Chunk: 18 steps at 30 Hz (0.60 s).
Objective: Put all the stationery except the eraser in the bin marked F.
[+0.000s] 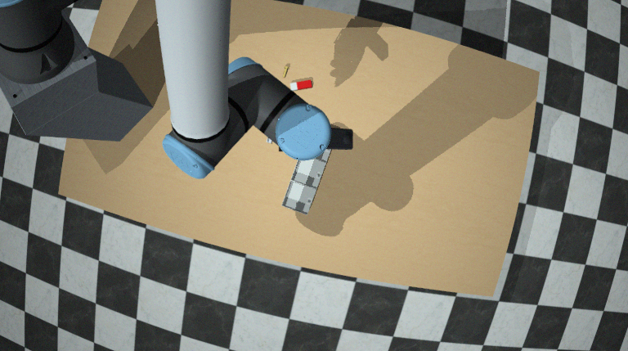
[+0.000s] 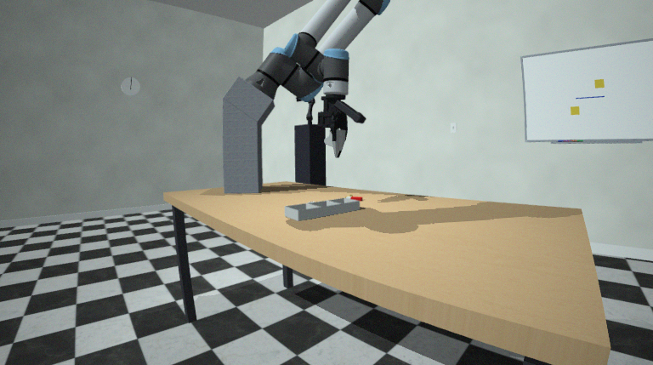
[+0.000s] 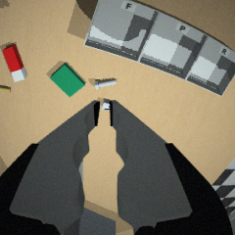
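The two-jaw tool, black with grey fingers [image 2: 338, 143], hangs above the wooden worktop [image 1: 416, 236] [image 2: 433, 254], its fingertips drawn nearly together with nothing clamped between them. Below it, seen through the narrow gap, lies a small white-and-dark object [image 3: 106, 105], too small to identify. The long grey open-topped bin row [image 1: 300, 196] [image 2: 323, 212] [image 3: 164, 69] stands upright, its three compartments marked F, P and R; no stationery shows inside the compartment marked F. In the wrist view, a small grey cylindrical bolt-like piece [image 3: 106, 83] lies between the bins and the tool, just beside a green rectangular block [image 3: 68, 79]. Farther along are a red-and-white block-shaped eraser [image 1: 301, 84] [image 2: 355, 198] [image 3: 15, 63] and a slim yellow piece [image 1: 285, 69] [image 3: 5, 88].
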Tool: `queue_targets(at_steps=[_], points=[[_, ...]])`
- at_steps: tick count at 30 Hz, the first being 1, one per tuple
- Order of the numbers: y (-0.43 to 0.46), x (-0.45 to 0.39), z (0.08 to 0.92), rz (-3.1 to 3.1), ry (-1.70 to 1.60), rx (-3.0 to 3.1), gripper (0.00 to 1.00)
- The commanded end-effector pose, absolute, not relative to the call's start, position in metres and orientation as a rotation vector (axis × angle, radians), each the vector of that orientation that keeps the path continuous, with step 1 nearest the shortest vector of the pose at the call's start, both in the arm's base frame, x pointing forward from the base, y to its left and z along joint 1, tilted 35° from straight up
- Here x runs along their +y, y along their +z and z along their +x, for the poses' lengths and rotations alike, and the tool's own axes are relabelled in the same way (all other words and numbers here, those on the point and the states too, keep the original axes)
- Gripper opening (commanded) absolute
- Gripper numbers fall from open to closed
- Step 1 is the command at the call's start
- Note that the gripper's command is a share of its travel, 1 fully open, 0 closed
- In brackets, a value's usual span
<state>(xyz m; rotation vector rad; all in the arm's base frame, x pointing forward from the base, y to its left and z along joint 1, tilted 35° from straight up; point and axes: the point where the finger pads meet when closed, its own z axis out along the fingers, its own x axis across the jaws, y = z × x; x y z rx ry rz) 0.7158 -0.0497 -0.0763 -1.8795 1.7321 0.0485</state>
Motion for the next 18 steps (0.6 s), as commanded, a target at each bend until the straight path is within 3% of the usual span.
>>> queue_targets(at_steps=[1,18], points=[[-0.070,-0.030,0.690,-1.817,0.045,1.786,0.04],[-0.058,0.004,0.644,-1.662,0.056,1.901,0.04]])
